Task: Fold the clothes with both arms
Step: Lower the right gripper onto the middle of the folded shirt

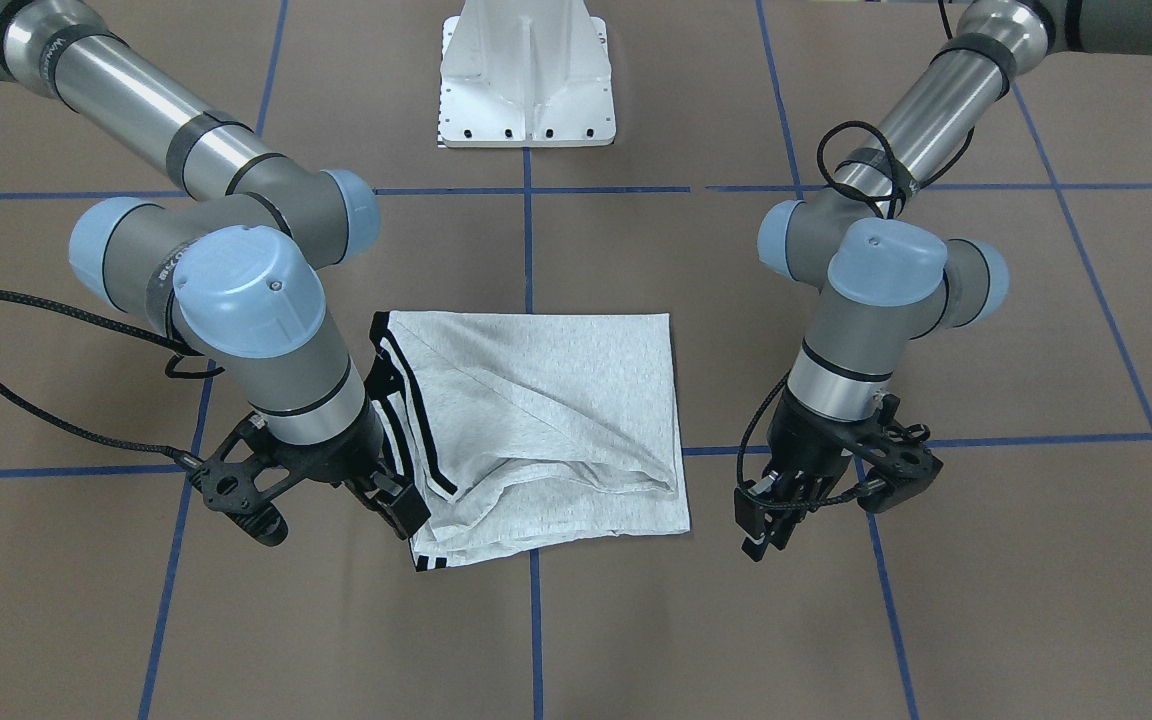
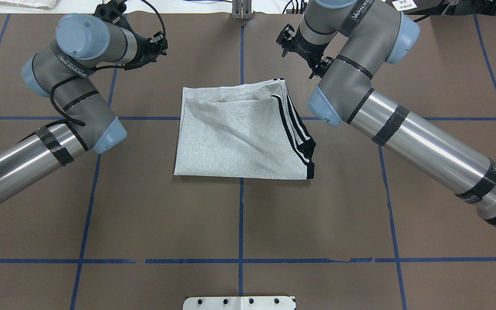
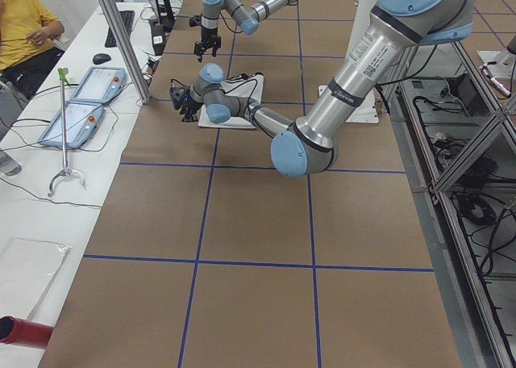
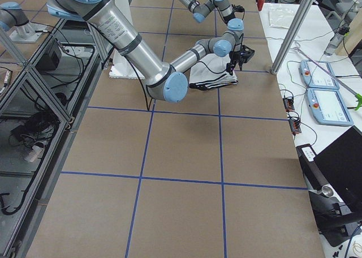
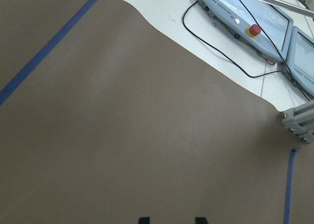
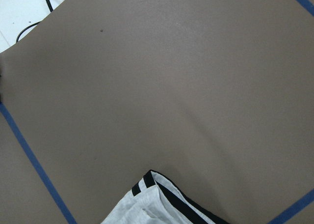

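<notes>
Closest to me, on the operators' side, both grippers hang low over the bench [image 1: 636, 620]. The left gripper [image 5: 171, 219] is well apart from the shirt. Its fingers are spread with only bare bench between them, so it holds nothing. The right gripper [image 1: 398, 505] is close to the shirt's near striped corner, but not touching it. Its fingers are wide apart, not closed on cloth.

Behind them the shirt [image 1: 546, 400] lies in the middle of the bench, already folded to a compact, almost square packet of several layers. No sleeve sticks out and no print shows, so I judge that most of the folding is done. What is left seems small. The top layer has a long diagonal crease and a loose pouch near the front edge, and the layers there do not meet evenly. Maybe one more fold or a smoothing is needed.

The cloth is a soft, matte, heather-grey knit, limp and shallowly wrinkled, with black stripes [image 1: 406, 420] along the robot's right side. The bench cover is dull, flat and brown, crossed by blue tape [image 1: 534, 620] in a grid. Farthest stands the white base [image 1: 528, 80], hard and smooth.
</notes>
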You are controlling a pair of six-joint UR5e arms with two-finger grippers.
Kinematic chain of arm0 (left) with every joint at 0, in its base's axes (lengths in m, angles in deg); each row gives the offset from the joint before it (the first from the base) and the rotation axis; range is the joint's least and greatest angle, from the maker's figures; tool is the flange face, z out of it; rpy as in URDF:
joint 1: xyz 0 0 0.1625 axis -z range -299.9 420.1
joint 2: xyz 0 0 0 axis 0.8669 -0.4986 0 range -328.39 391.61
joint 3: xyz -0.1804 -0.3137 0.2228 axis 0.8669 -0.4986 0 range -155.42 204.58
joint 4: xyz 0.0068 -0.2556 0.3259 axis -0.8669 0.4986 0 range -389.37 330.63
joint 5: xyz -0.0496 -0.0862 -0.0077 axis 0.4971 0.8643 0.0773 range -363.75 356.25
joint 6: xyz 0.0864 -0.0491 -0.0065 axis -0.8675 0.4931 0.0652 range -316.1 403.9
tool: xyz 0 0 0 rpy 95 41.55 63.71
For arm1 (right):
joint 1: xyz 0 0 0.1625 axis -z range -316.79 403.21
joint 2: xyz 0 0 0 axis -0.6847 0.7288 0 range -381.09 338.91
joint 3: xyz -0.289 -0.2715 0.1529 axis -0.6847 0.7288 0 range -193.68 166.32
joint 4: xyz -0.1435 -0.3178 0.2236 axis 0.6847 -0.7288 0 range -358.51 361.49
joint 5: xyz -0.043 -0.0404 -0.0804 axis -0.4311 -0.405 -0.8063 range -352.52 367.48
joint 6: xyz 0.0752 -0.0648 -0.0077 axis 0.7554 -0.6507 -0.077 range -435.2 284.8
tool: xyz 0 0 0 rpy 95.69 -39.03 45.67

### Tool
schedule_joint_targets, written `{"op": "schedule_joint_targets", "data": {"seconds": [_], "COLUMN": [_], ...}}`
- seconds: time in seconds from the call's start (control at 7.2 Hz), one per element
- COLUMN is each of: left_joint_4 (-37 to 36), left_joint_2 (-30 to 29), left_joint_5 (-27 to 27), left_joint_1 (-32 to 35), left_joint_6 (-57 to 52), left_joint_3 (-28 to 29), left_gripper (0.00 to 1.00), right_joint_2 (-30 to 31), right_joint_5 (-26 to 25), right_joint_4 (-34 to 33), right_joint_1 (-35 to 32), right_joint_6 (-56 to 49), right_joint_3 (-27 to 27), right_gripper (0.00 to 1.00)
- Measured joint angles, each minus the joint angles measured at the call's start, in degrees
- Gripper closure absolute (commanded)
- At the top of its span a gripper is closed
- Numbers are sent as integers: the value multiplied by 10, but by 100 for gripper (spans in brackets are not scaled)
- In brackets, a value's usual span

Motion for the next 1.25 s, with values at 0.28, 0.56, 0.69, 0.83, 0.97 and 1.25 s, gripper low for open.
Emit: {"op": "schedule_joint_targets", "data": {"seconds": [0.28,0.56,0.69,0.83,0.97,1.25], "left_joint_4": [1,2,1,1,1,0], "left_joint_2": [12,22,26,30,37,47], "left_joint_5": [43,56,63,78,95,110], "left_joint_1": [1,4,9,17,26,36], "left_joint_6": [-21,-42,-64,-77,-84,-88], "left_joint_3": [-22,-36,-39,-44,-53,-67], "left_gripper": [100,100,100,100,100,100], "right_joint_2": [12,15,14,12,10,5], "right_joint_5": [3,-4,-15,-32,-48,-73], "right_joint_4": [-1,-1,-1,-1,-1,1], "right_joint_1": [11,48,67,89,111,141], "right_joint_6": [-6,1,6,7,5,0], "right_joint_3": [-23,-48,-54,-55,-54,-43], "right_gripper": [13,100,100,100,100,100]}}
